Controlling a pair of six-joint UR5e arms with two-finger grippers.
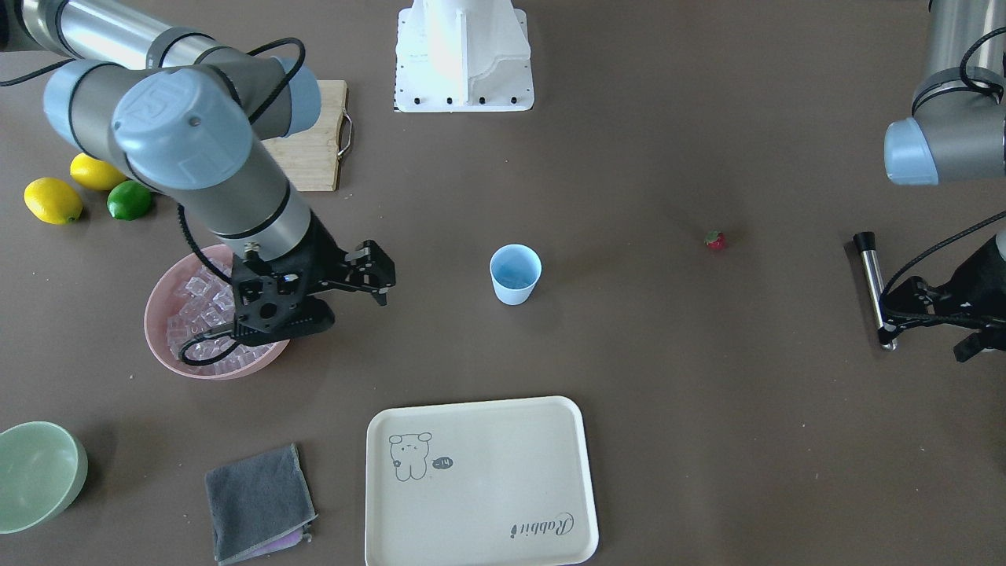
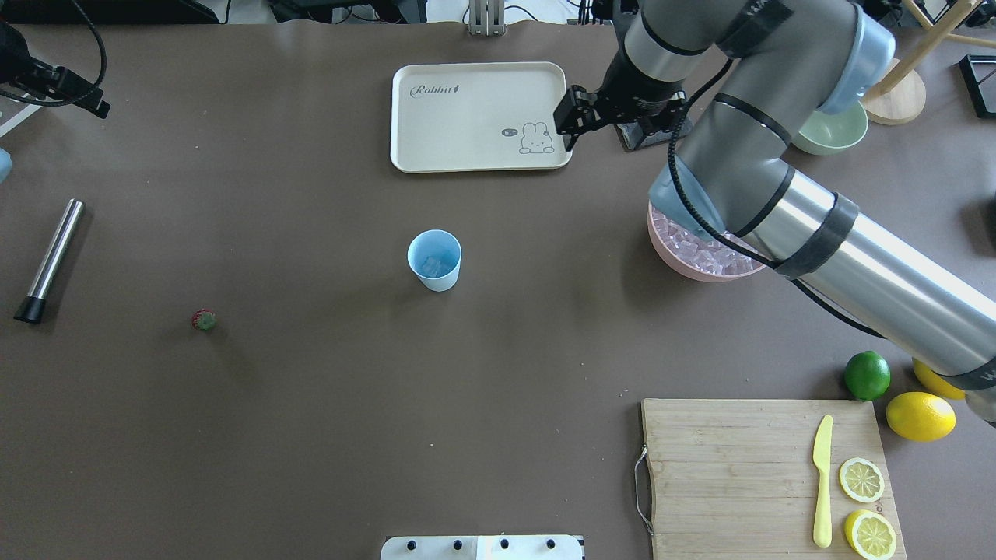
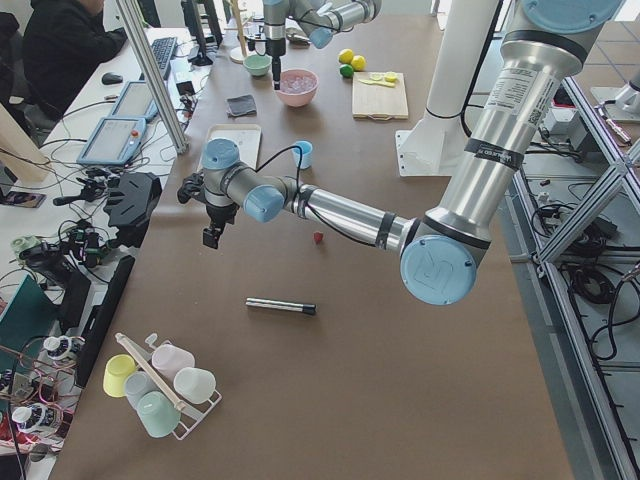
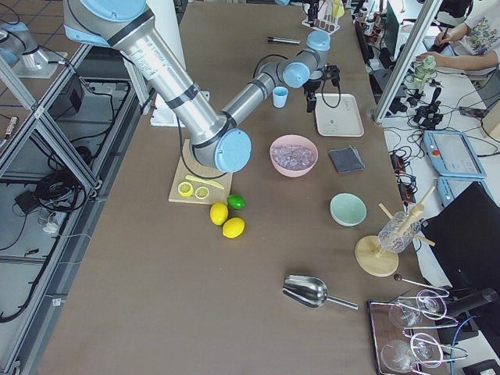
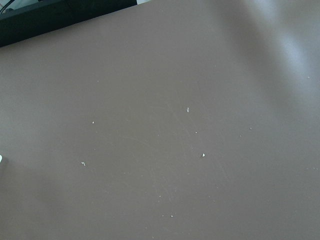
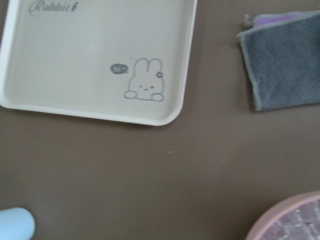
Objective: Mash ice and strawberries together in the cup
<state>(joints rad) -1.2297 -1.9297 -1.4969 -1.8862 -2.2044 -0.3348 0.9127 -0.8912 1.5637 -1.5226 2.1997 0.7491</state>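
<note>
Strawberry [image 2: 204,320] lay alone on the bare table in the robot's left half, between the cup [image 2: 434,260] and a steel rod [image 2: 48,260], well apart from both. Cup stood upright mid-table with something glassy in the bottom, likely ice. The rest of the ice [image 2: 700,253] was heaped in the pink bowl [image 1: 151,330] on the robot's right. Right gripper [image 1: 379,273] hovered between bowl and cup, jaws apart and nothing in them; the strawberry was beyond the cup from it. Left gripper [image 3: 212,232] hung over the table's far edge on the left, and it was open. Strawberry too small to give a long axis. Judgement: the left arm was the nearer one for the strawberry and the right for more ice.
</note>
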